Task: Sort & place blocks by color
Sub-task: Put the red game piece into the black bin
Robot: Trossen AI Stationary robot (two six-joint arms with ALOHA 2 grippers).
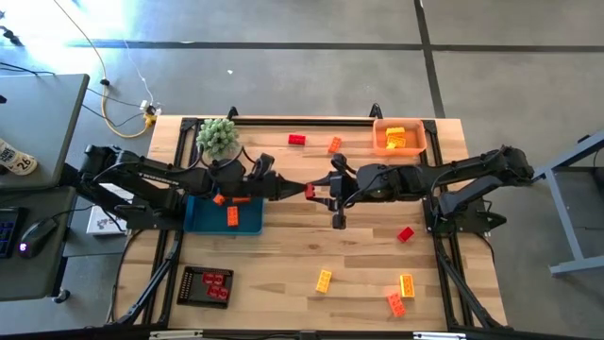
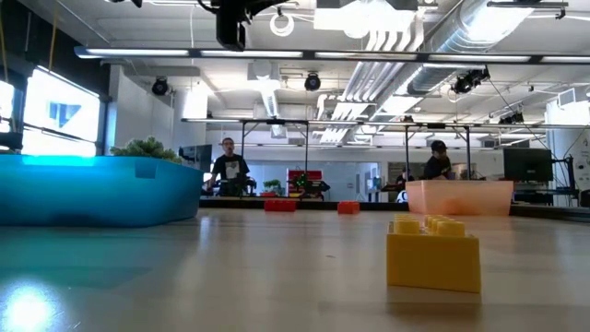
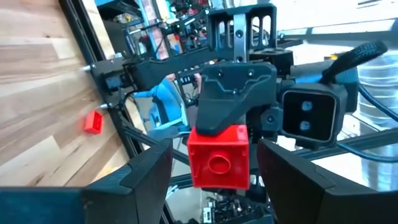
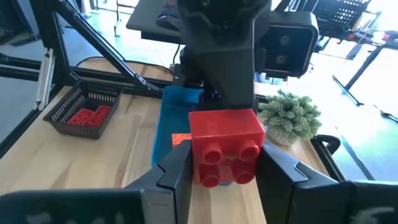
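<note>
- High view: the left gripper (image 1: 298,189) and right gripper (image 1: 321,194) meet nose to nose just beyond the blue tray's (image 1: 198,219) inner end, above mid-table. The held red block (image 1: 310,192) is between them. Orange blocks (image 1: 232,216) lie in the blue tray. A black basket (image 1: 192,286) of red blocks sits on its near side and the green plant (image 1: 218,138) on its far side. Six loose blocks (image 1: 324,280) are scattered well away from the tray, towards the right arm's half. An orange tray (image 1: 381,144) holding yellow pieces is at the far corner.
- Low view: a yellow block (image 2: 433,251) stands in the foreground, well apart from the blue tray. Two people show in the room behind (far beyond the table).
- Left wrist view: the left arm's fingers (image 3: 146,180) are spread, with a slim gap on either side of the red block.
- Right wrist view: the right arm's fingers (image 4: 177,177) press both flanks of the block, clamping it above the wood beside the blue tray.
</note>
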